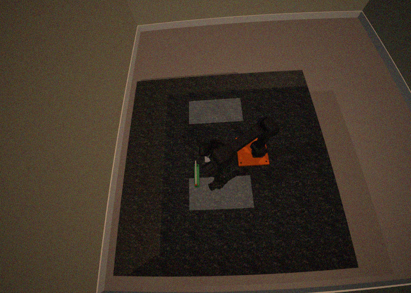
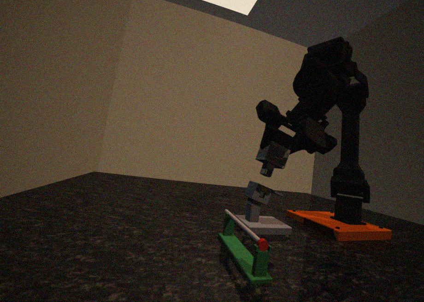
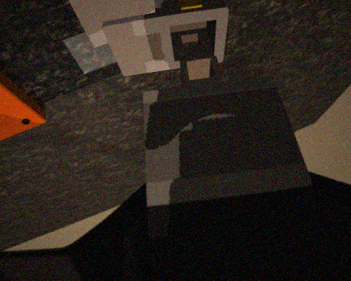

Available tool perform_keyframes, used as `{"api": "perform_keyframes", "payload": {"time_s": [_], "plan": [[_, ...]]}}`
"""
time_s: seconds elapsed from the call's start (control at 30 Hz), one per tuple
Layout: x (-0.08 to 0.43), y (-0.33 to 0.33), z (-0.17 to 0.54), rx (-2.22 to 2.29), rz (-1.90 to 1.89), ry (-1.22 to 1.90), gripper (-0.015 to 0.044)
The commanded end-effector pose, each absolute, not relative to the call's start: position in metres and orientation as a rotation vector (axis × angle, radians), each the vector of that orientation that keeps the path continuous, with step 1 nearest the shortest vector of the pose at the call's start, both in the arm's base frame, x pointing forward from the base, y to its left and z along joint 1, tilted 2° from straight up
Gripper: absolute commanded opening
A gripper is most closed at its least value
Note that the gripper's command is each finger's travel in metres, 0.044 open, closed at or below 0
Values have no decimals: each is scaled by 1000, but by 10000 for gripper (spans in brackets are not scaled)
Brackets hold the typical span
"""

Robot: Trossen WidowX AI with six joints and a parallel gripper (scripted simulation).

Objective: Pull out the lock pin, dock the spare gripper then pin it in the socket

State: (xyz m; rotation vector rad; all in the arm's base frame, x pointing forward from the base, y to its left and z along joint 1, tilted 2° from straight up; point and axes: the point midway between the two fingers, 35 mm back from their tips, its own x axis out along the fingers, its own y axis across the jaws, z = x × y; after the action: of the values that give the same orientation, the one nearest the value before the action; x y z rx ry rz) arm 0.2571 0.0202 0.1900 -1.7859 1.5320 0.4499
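Observation:
My gripper [image 2: 278, 141] [image 3: 214, 177] is shut on the spare gripper [image 2: 273, 154] [image 3: 229, 143], a grey block with its spigot [image 2: 266, 171] [image 3: 198, 70] pointing down. In the exterior view the spigot hangs above the mount's tilted socket [image 2: 258, 192] [image 3: 131, 49], with a gap between them. In the wrist view the spigot overlaps the lower edge of the socket's opening. The mount's grey base [image 2: 273, 227] [image 1: 207, 159] stands on the floor. The lock pin [image 2: 242, 225] [image 1: 195, 172], with a red head, lies across a green rack [image 2: 239, 251] [image 1: 198, 175]. My fingertips are dark and hard to see.
The arm's orange base plate [image 1: 252, 158] [image 2: 362, 236] [image 3: 9, 114] is beside the mount. The green rack stands on the mount's other side, in front of it in the exterior view. Two pale rectangles [image 1: 215, 110] [image 1: 228, 198] show on the dark floor.

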Motion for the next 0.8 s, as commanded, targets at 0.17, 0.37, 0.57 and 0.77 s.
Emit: {"api": "perform_keyframes", "payload": {"time_s": [0.17, 0.37, 0.57, 0.77], "plan": [[262, 19, 180, -1801, 443, 1530, 0], [265, 19, 171, -1801, 443, 1529, 0], [267, 19, 163, -1800, 443, 1529, 0], [270, 19, 155, -1800, 442, 1529, 0]]}}
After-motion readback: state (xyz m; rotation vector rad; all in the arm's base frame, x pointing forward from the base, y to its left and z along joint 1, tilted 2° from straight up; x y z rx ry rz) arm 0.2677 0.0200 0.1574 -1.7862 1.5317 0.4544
